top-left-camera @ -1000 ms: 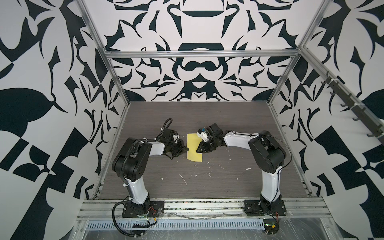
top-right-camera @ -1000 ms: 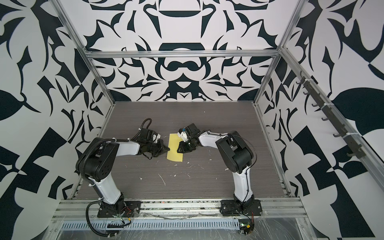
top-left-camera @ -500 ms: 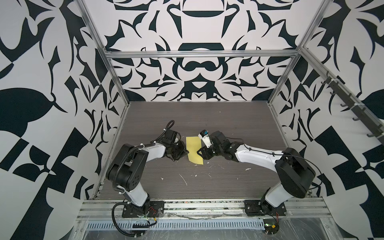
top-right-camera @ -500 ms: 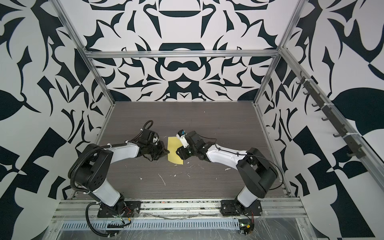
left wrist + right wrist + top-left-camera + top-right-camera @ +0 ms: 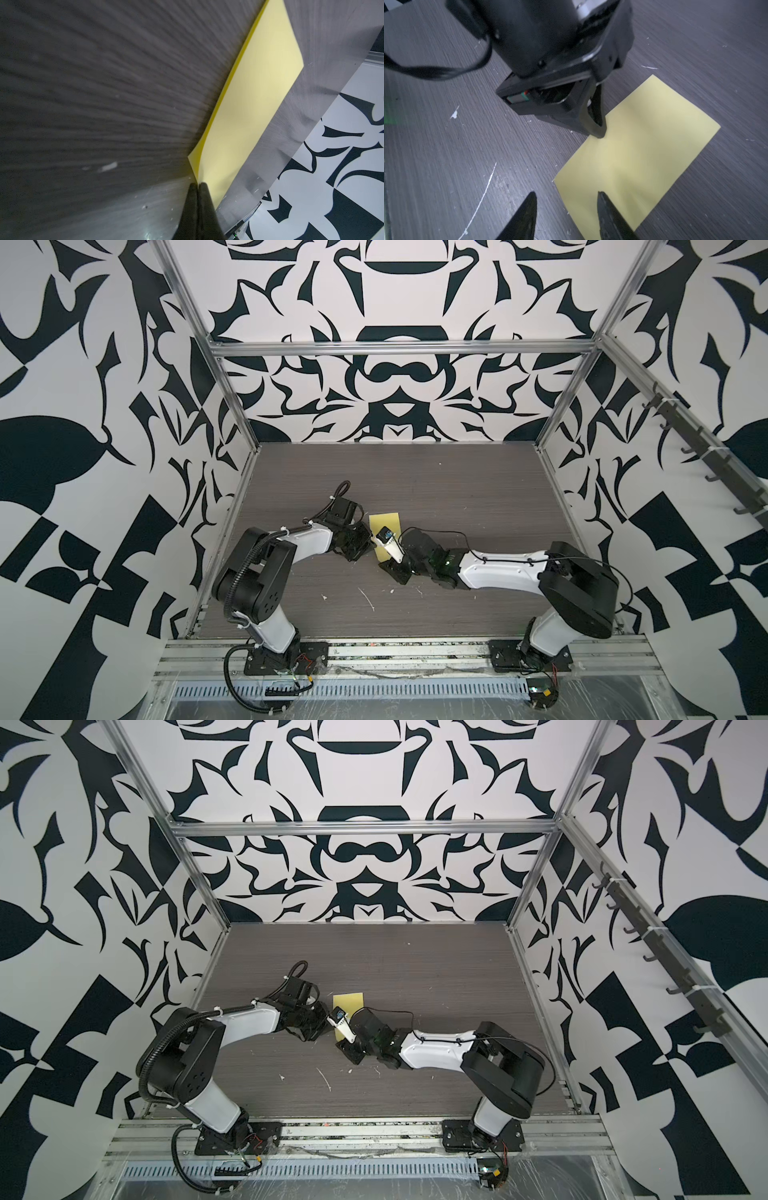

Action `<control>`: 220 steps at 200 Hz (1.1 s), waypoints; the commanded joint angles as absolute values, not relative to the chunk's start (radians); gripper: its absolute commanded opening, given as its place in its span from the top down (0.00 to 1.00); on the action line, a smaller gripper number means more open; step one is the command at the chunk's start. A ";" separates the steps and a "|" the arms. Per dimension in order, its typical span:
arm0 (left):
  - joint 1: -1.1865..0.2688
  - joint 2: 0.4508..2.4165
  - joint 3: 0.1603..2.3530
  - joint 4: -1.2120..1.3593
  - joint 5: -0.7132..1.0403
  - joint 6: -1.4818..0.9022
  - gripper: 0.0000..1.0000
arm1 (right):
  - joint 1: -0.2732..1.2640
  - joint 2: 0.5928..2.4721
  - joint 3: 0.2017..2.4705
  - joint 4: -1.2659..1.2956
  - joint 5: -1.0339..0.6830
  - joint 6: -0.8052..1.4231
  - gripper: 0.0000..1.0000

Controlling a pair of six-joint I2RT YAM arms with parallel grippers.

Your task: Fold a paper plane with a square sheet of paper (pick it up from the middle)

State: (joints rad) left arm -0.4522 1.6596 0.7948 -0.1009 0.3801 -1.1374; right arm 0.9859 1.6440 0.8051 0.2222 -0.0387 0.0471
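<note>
Showed the square sheet of paper (image 5: 385,521) (image 5: 350,1001) as a plain yellow rectangle, doubled over on itself. Lay flat near the middle of the dark wood-grain table (image 5: 457,489) in both top views, long sides running away from the front rail (image 5: 395,657). Was hidden at its near end by the right arm's wrist.

From the left wrist view, revealed two layers of the paper (image 5: 249,104) along one long edge, the upper layer lifted slightly off the lower close to the fingertips.

Had the left gripper (image 5: 197,185) fully closed, black fingers pressed together, tips down at that long edge. From the right wrist view, placed that gripper's fingertips (image 5: 600,133) touching the paper (image 5: 633,158) right at its edge. Could not tell whether any paper was pinched between them.

Had the right gripper (image 5: 566,195) roughly half open, fingers clearly apart with nothing between them, low at the paper's near short end. Put one fingertip (image 5: 601,196) over the yellow corner area and the other fingertip (image 5: 532,197) over bare table just beside it. Could not tell whether either tip touched down.

Brought both arms inward from the rail, left arm from the left, right arm from the right, meeting at the paper.

Scattered small white flecks (image 5: 369,600) across the table nearer the rail, apart from the paper.

Enclosed the table on three sides with black-and-white patterned walls (image 5: 395,377) behind aluminium bars (image 5: 395,349).
</note>
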 commanded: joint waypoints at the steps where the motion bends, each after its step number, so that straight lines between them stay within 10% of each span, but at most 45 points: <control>1: -0.454 1.650 0.816 -0.130 0.367 -1.157 1.00 | 0.994 1.669 0.841 0.274 -0.025 0.022 0.52; 136: -0.453 1.632 0.804 -0.102 0.395 -1.175 1.00 | 0.995 1.712 0.868 0.295 0.017 0.018 0.92; 220: -0.293 1.495 0.877 -0.199 0.444 -0.979 0.72 | 0.994 1.654 0.825 0.243 -0.101 0.015 1.00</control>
State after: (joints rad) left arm -0.2974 1.4990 0.8185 -0.1555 0.4103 -1.0645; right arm 0.9916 1.7020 0.8276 0.2504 -0.0422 0.0177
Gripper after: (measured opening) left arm 0.279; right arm 0.052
